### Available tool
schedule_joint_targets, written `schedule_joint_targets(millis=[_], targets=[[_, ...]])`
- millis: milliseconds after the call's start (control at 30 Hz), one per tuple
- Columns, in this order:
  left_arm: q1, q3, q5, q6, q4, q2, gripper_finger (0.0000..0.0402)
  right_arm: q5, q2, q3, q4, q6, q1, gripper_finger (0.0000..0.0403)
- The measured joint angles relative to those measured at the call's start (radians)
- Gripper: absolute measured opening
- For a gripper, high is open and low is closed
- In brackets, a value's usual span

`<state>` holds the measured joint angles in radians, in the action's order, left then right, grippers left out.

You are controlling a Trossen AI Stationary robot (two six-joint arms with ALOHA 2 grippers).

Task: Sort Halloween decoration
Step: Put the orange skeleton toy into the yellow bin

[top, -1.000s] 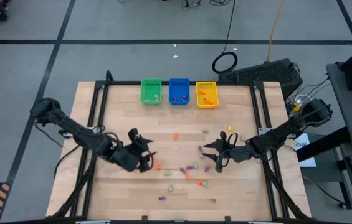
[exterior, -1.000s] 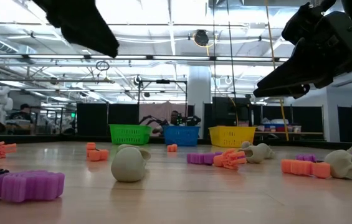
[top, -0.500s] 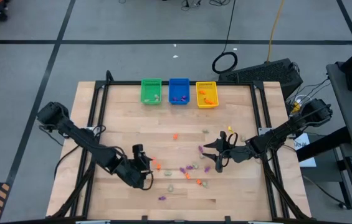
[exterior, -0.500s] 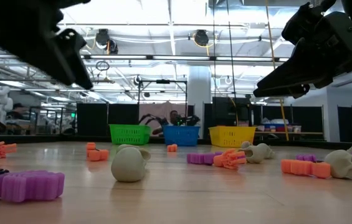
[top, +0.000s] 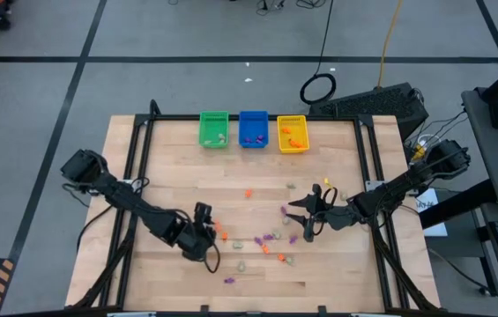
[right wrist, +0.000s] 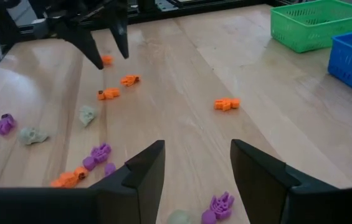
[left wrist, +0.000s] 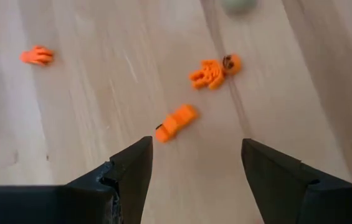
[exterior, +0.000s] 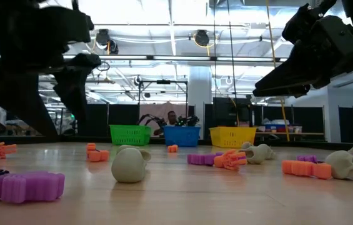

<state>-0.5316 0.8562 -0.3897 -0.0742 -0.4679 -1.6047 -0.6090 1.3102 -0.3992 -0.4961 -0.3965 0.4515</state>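
High view: the Halloween decoration (top: 266, 239) lies scattered over the wooden table (top: 169, 176), well short of the green bin (top: 214, 129), and the left gripper (top: 203, 231) hangs over its near-left edge, arm stretched low. The right gripper (top: 308, 211) waits over the scatter's right side

Low view: the trinkets look like small, light, rigid plastic, likely to skid on the wood, so a pinch across the narrow middle seems best

Left wrist view: jaws spread and empty, straddling bare wood just short of a small orange block (left wrist: 176, 122), pointed steeply down, with an orange skeleton (left wrist: 214, 70) beyond

Right wrist view: jaws spread, holding nothing, angled across the table above a purple piece (right wrist: 218, 206)
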Motion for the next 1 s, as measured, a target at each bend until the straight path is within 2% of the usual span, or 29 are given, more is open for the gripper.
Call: schedule_joint_targets(millis=[133, 400, 633, 767, 1000], targets=[[0.045, 0.000, 0.036, 0.117, -0.002, 0.000, 0.0242, 0.001, 0.000, 0.000, 0.000, 0.000, 0.000, 0.0169], [0.174, 0.000, 0.208, 0.279, 0.014, 0.000, 0.0242, 0.002, 0.000, 0.000, 0.000, 0.000, 0.000, 0.0169], [0.242, 0.000, 0.297, 0.422, 0.035, -0.014, 0.0242, 0.003, 0.000, 0.000, 0.000, 0.000, 0.000, 0.0169], [0.258, 0.000, 0.321, 0.472, 0.058, -0.050, 0.0242, 0.003, 0.000, 0.000, 0.002, 0.000, 0.000, 0.0169], [0.264, 0.000, 0.351, 0.457, 0.074, -0.065, 0.0241, 0.003, 0.000, 0.000, 0.009, 0.000, 0.000, 0.0169]])
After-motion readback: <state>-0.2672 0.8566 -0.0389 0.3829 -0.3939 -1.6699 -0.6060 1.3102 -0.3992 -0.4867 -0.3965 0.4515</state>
